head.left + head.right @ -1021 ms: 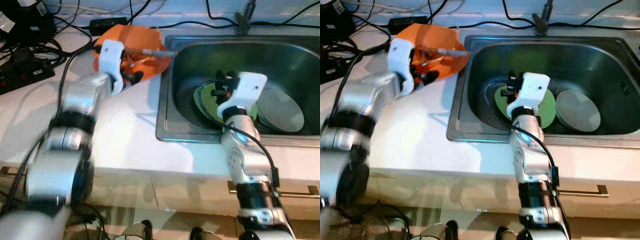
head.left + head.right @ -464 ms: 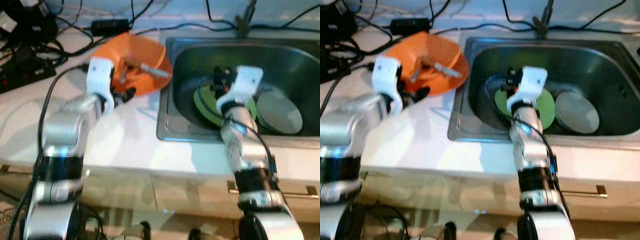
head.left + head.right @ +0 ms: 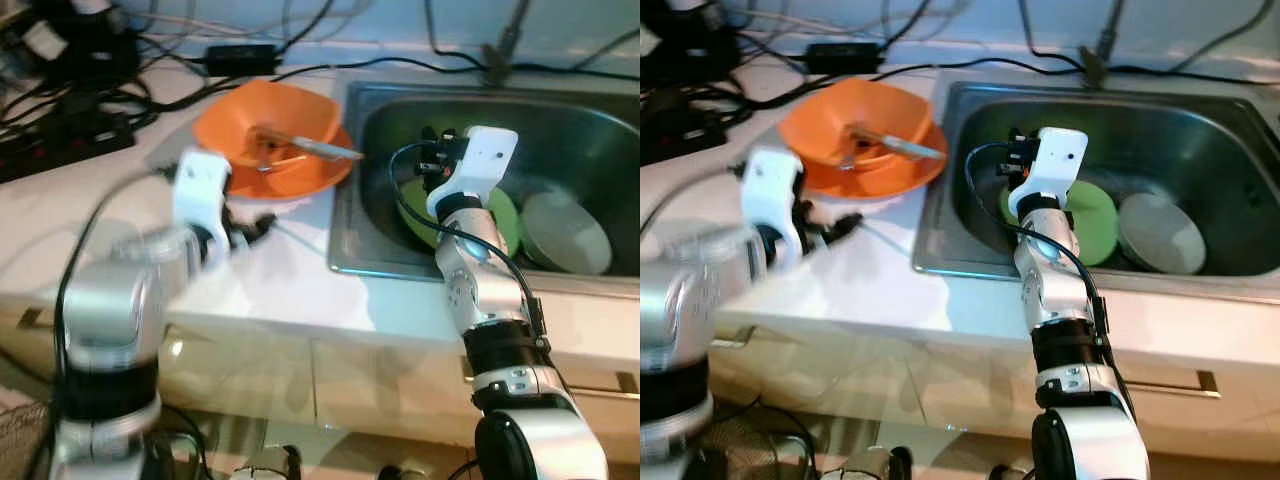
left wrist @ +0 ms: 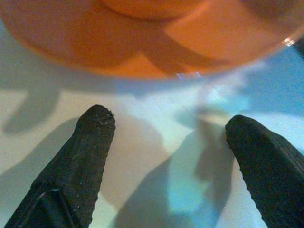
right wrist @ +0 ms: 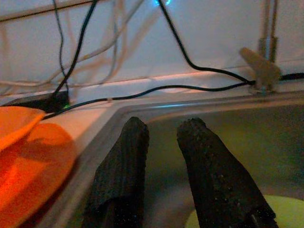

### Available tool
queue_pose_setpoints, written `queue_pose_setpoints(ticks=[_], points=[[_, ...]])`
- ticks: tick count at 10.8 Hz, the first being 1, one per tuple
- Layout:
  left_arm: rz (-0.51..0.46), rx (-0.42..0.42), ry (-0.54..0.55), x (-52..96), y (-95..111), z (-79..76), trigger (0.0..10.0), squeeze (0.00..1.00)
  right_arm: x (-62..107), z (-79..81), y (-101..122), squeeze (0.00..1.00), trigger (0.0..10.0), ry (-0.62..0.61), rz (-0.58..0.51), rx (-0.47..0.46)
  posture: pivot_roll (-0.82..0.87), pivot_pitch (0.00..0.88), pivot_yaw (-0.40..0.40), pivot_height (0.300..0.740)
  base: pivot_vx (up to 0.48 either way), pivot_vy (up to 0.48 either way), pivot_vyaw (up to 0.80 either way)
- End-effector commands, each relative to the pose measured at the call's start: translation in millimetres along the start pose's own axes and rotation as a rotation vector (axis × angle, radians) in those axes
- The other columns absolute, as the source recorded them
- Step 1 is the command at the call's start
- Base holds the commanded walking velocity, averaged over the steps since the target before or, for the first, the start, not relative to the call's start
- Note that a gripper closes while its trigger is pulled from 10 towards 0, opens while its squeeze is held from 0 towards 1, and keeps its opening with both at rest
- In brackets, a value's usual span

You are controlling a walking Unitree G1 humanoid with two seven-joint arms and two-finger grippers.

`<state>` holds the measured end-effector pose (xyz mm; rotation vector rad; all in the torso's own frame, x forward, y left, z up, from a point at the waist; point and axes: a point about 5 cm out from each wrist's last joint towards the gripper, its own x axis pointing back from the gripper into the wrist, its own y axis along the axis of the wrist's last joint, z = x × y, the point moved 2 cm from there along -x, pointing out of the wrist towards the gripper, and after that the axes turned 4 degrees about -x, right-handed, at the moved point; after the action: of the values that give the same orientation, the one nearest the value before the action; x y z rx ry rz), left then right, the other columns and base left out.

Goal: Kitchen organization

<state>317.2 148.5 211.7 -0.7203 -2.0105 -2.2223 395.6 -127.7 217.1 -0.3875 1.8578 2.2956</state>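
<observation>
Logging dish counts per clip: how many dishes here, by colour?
Orange dishes on the counter: 2
Green plates in the sink: 1
Pale grey plates in the sink: 1
Total: 4

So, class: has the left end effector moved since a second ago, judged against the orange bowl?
Yes. The left end effector has pulled back from the orange bowl toward the robot, now over white counter.
</observation>
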Motion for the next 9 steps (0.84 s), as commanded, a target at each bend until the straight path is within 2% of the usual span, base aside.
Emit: queue_pose_setpoints(ticks=[1, 2, 3, 4, 7, 9], points=[[0.049, 0.018, -0.034, 2.2, -12.6, -9.9, 10.0, 0.00, -1.9, -0.6, 3.9, 0.00, 10.0, 0.005, -0.019, -0.011, 0.30, 0.103, 0.003, 0.740, 0.000, 0.000, 0.00], [0.018, 0.000, -0.013, 3.1, -10.5, -10.9, 10.0, 0.00, -2.5, -1.8, 3.9, 0.00, 10.0, 0.005, -0.021, -0.009, 0.30, 0.102, -0.002, 0.740, 0.000, 0.000, 0.00], [-0.069, -0.073, 0.035, 3.0, 2.4, -9.1, 10.0, 0.00, -3.1, -3.0, 4.1, 0.00, 10.0, 0.005, -0.023, -0.006, 0.29, 0.101, -0.006, 0.740, 0.000, 0.000, 0.00], [-0.153, -0.066, 0.057, 4.0, 16.9, -10.2, 10.0, 0.00, -3.6, -3.5, 5.0, 0.00, 10.0, 0.005, -0.027, -0.004, 0.29, 0.102, -0.006, 0.740, 0.000, 0.000, 0.00], [-0.203, -0.100, 0.061, 6.2, 25.2, -17.0, 10.0, 0.00, -2.3, -5.4, 4.2, 0.00, 10.0, 0.001, -0.029, 0.002, 0.28, 0.108, -0.006, 0.740, 0.000, 0.000, 0.00], [-0.199, -0.121, 0.071, -2.5, 24.8, -14.4, 10.0, 0.00, -1.7, -6.0, 3.8, 0.00, 10.0, -0.003, -0.030, 0.001, 0.26, 0.108, -0.002, 0.740, 0.000, 0.000, 0.00]])
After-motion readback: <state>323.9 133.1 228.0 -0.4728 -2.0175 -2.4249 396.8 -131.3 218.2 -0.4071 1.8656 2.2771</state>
